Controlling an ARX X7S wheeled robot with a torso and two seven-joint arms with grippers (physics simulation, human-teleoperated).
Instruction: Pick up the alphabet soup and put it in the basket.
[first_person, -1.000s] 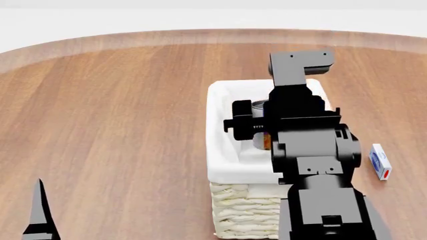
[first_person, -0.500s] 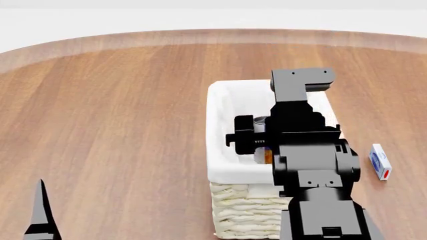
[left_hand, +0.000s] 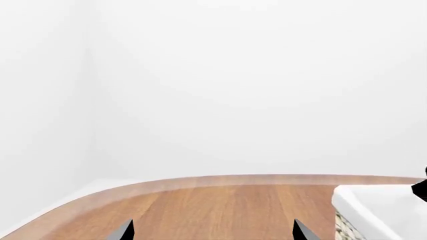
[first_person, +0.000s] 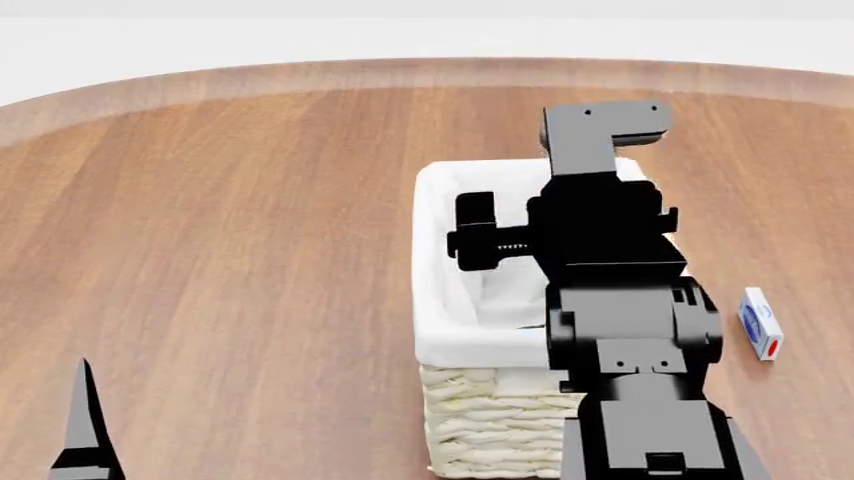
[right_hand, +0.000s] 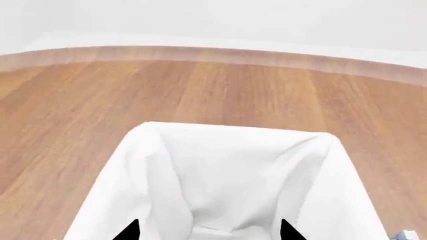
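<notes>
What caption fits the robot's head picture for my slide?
Right end effector poised over the cloth-lined wicker basket on a wooden table, small blue-and-white box alongside.

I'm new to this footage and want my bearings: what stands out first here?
The black right arm fills the head view's right half, hanging over the large cream wicker basket with white cloth lining. Beside the basket, on the round wooden table, lies a small blue-and-white box.
</notes>
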